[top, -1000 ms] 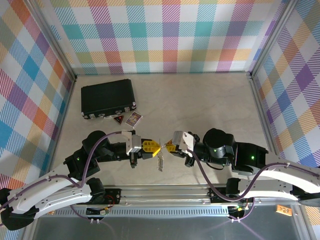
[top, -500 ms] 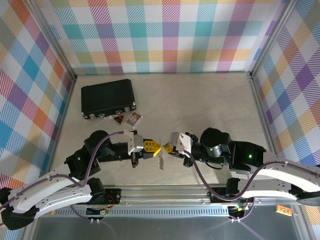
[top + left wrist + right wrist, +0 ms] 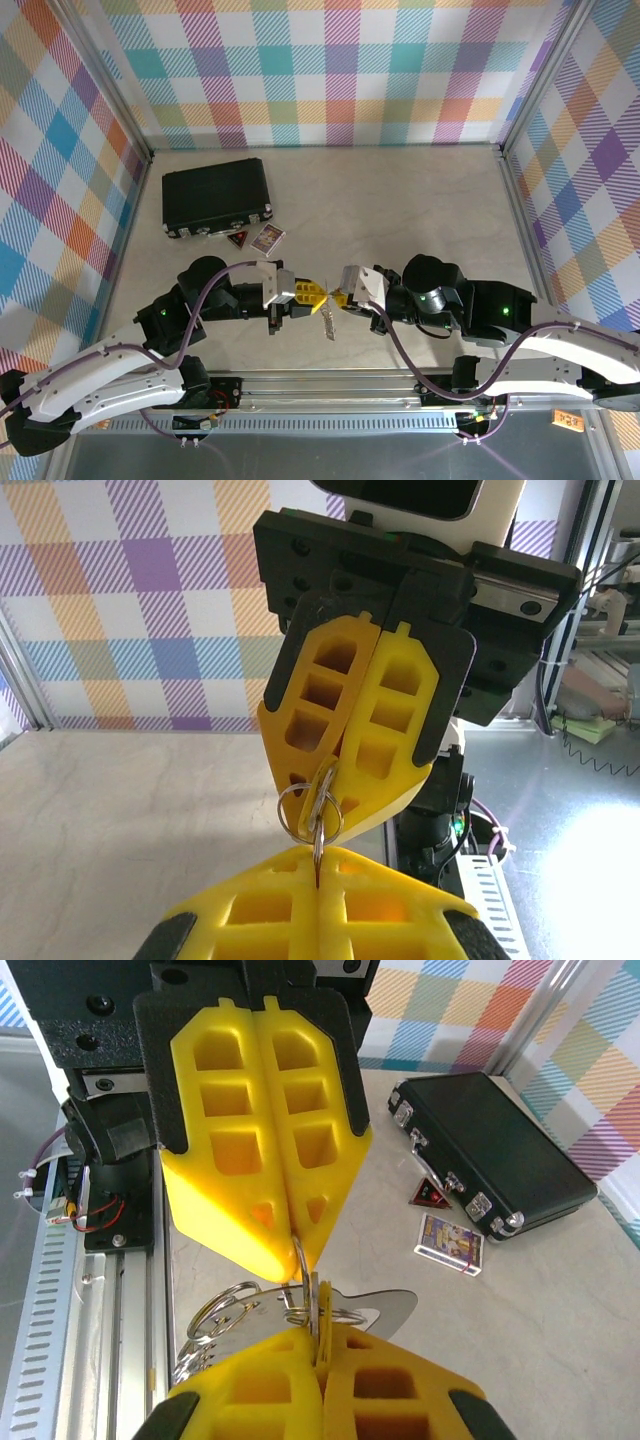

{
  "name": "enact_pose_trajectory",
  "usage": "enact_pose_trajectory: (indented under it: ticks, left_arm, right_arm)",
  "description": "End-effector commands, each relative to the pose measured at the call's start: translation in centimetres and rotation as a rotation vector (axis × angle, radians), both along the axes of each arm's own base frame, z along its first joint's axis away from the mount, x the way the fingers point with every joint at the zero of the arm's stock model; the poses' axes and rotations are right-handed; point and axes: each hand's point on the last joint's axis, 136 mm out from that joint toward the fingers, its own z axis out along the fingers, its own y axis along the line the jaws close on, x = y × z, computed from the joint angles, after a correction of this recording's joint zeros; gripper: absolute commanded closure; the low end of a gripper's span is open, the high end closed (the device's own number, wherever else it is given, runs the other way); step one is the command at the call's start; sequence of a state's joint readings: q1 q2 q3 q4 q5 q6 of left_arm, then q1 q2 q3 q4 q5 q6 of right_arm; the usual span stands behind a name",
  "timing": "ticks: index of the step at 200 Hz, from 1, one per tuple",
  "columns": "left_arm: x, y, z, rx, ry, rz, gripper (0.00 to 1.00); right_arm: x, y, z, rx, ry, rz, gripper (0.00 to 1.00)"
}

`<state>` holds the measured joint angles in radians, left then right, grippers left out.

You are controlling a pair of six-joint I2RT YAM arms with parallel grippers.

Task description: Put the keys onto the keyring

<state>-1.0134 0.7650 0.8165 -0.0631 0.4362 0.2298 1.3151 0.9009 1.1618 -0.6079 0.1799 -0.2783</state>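
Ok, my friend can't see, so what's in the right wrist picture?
Two shut yellow grippers meet tip to tip, the left gripper above and the right gripper below, both pinching a silver keyring. Behind them a black case lies on the table.

A black rectangular case [image 3: 217, 196] with silver corners and latches lies flat on the beige table [image 3: 420, 200], in its far left part. Just beside the near edge of the case lie a dark triangular card [image 3: 238, 237] and a rectangular picture card [image 3: 267, 238], close to each other. Colourful checked walls [image 3: 330, 70] stand around the table on three sides.
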Motion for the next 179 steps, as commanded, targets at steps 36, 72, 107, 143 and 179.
enact_pose_trajectory:
  ticks: [36,72,107,143,179]
  left_arm:
    - [-0.8,-0.1,0.4,0.006,-0.003,-0.046,1.00]
    - [-1.1,-0.2,0.4,0.007,0.008,-0.063,1.00]
    - [-0.9,0.1,0.7,-0.015,0.007,-0.043,1.00]
    - [-1.5,0.3,0.9,-0.027,0.008,-0.070,1.00]
    - [-3.1,0.2,1.4,-0.045,0.013,-0.165,1.00]
  right_arm:
    - [-1.1,1.1,1.4,0.030,-0.014,0.084,1.00]
    - [-1.3,1.0,1.2,0.012,-0.021,0.098,1.00]
    - [-1.4,0.8,0.7,-0.027,-0.023,0.111,1.00]
    - [-1.6,0.7,0.5,-0.043,-0.024,0.121,1.00]
    - [-2.3,0.5,0.1,-0.085,-0.015,0.157,1.00]
